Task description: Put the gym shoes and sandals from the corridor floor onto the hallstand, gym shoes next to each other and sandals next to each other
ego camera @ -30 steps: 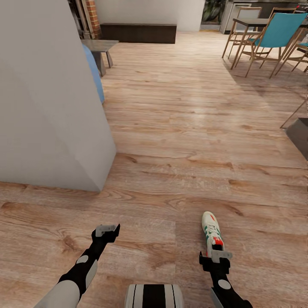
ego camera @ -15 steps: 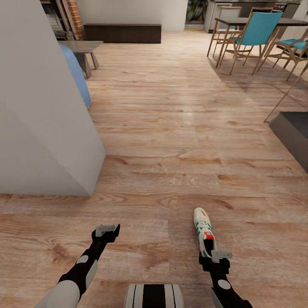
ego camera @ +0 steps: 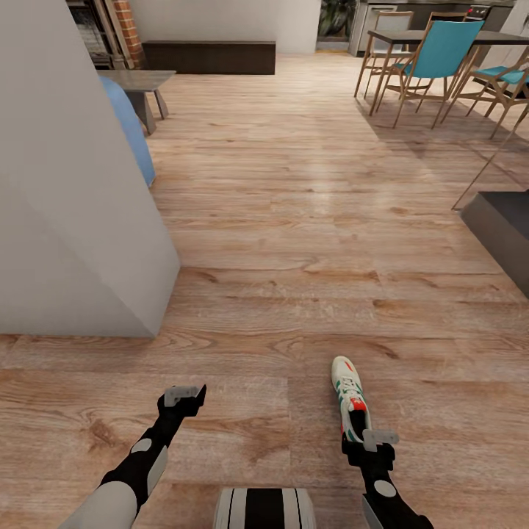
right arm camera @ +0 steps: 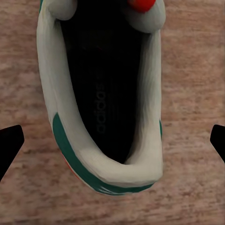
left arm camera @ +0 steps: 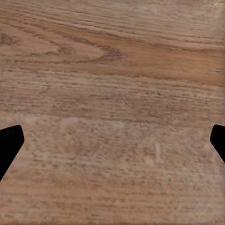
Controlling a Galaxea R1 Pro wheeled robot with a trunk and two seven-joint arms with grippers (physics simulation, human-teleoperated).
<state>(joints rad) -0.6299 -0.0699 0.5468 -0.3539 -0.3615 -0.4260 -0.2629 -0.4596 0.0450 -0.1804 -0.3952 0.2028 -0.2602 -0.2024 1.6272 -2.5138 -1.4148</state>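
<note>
The head view is showing one gym shoe (ego camera: 349,397) lying on the corridor floor (ego camera: 308,242), toe pointing away from the robot, with the right claw (ego camera: 380,439) hanging just over its heel end. The right wrist view is giving what the head view cannot: it is looking straight down into the shoe's (right arm camera: 101,93) dark opening, where the printed insole, the green stripe at the heel and a red tongue label are showing, and the two black fingertips (right arm camera: 9,145) are sitting wide apart at opposite edges, spread and clear of the shoe's sides. The left claw (ego camera: 182,395) is hovering over bare planks well to the shoe's left; in the left wrist view its fingertips (left arm camera: 8,143) are likewise standing spread, with only wood grain (left arm camera: 112,112) between them. Only the head view is showing the surroundings: a grey wall corner (ego camera: 81,220) is jutting in at the left, a dark low block (ego camera: 507,235) is cutting in at the right edge, and teal chairs (ego camera: 441,55) around a dining table (ego camera: 411,37) are standing far off. Between these, a broad stretch of open floor is running ahead.
</note>
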